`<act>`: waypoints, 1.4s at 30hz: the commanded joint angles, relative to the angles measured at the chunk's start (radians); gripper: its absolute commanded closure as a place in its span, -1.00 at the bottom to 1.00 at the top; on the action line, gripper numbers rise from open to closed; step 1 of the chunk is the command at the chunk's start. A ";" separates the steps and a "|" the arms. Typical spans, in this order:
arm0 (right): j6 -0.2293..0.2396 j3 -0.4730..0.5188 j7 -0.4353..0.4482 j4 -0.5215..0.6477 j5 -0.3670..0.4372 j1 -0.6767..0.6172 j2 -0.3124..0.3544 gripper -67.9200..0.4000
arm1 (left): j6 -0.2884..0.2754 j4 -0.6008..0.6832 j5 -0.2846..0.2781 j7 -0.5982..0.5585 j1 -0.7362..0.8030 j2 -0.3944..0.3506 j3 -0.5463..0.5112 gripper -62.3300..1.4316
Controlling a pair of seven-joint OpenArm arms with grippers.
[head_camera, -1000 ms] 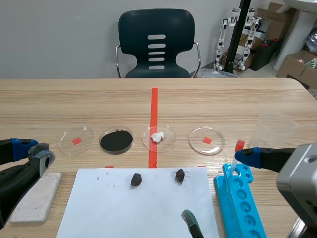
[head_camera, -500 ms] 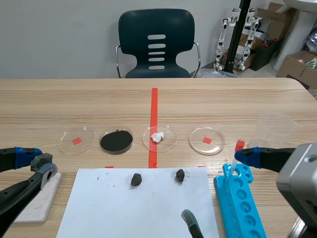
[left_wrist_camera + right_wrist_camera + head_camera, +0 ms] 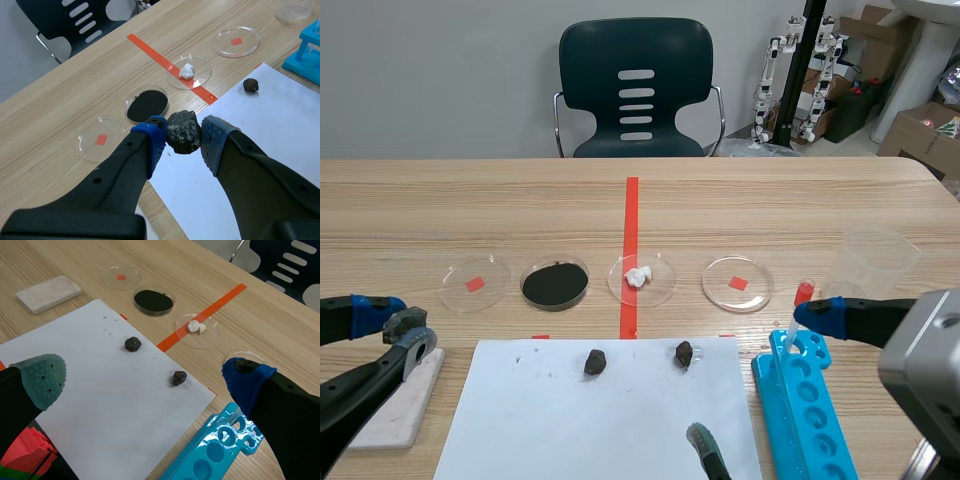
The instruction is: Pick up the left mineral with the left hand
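Two dark minerals lie on the white paper (image 3: 600,420): the left mineral (image 3: 595,362) and the right mineral (image 3: 683,352). My left gripper (image 3: 388,318) hovers nearly shut at the table's left edge, well to the left of the paper. In the left wrist view a third dark mineral (image 3: 183,131) is held between the fingers of the left gripper (image 3: 182,137). The right mineral (image 3: 250,85) lies farther off. My right gripper (image 3: 770,380) hangs open over the paper's right part. From the right wrist both the left mineral (image 3: 132,343) and the right mineral (image 3: 179,378) are seen on the paper.
A white block (image 3: 390,395) lies under the left gripper. Several petri dishes stand in a row behind the paper: one with black powder (image 3: 555,284), one with white bits (image 3: 642,277). A blue tube rack (image 3: 805,410) and a clear cup (image 3: 880,255) stand at the right.
My left gripper has sunk slightly toward the near edge since the earliest frame. Both minerals on the paper and the right arm have stayed put.
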 commanded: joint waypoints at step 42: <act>-0.003 0.006 0.015 0.020 0.007 0.001 -0.003 -1.00 | 0.006 0.009 -0.009 -0.060 -0.005 0.007 0.006 0.64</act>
